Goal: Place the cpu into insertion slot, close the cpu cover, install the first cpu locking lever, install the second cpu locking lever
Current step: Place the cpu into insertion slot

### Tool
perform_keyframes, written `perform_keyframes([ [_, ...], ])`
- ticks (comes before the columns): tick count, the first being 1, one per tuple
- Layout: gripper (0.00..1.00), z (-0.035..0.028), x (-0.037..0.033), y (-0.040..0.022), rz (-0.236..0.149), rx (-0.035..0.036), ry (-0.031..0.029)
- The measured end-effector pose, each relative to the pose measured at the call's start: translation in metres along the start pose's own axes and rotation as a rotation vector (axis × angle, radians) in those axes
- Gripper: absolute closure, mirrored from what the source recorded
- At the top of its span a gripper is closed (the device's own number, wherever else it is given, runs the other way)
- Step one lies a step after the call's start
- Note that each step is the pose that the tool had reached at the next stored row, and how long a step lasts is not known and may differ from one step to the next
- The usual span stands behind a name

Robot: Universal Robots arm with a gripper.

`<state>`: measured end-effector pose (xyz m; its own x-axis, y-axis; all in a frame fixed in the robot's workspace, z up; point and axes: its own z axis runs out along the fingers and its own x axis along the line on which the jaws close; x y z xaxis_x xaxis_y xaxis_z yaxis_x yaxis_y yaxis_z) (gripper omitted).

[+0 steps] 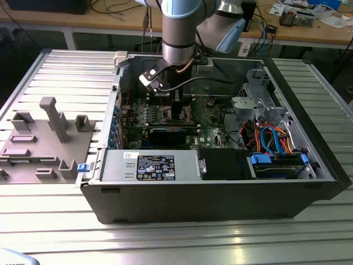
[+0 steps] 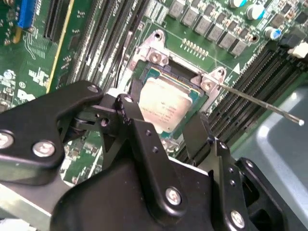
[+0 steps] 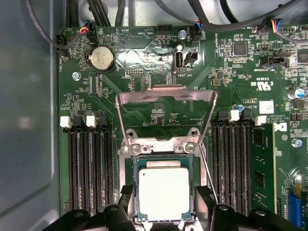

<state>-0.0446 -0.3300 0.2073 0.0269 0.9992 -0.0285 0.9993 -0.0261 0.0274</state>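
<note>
Ext. view wide; both wrist views near cpu (image 3: 163, 192) (image 2: 166, 103).

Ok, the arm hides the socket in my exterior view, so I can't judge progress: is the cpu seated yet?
Observer: Yes. In the first wrist view the cpu lies flat in the insertion slot.
Operator: And the cover?
Observer: The cpu cover is open, hinged back off the slot.
Operator: Are the jaws holding anything?
Observer: No. In both wrist views the jaws stand open, one on each side of the cpu.
</note>
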Motion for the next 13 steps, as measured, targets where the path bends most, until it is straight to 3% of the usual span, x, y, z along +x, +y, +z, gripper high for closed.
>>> perform_keyframes([
  [3, 0.38, -0.0063, -0.0002, 0.0002, 0.000, 0.0000, 0.0000],
  [6, 0.40, -0.0077, 0.0002, 0.0002, 0.000, 0.0000, -0.0001],
  [7, 0.53, -0.0077, 0.0002, 0.0002, 0.000, 0.0001, -0.0001],
  [13, 0.83, -0.0076, 0.0003, 0.0003, -0.005, 0.0009, -0.0088],
])
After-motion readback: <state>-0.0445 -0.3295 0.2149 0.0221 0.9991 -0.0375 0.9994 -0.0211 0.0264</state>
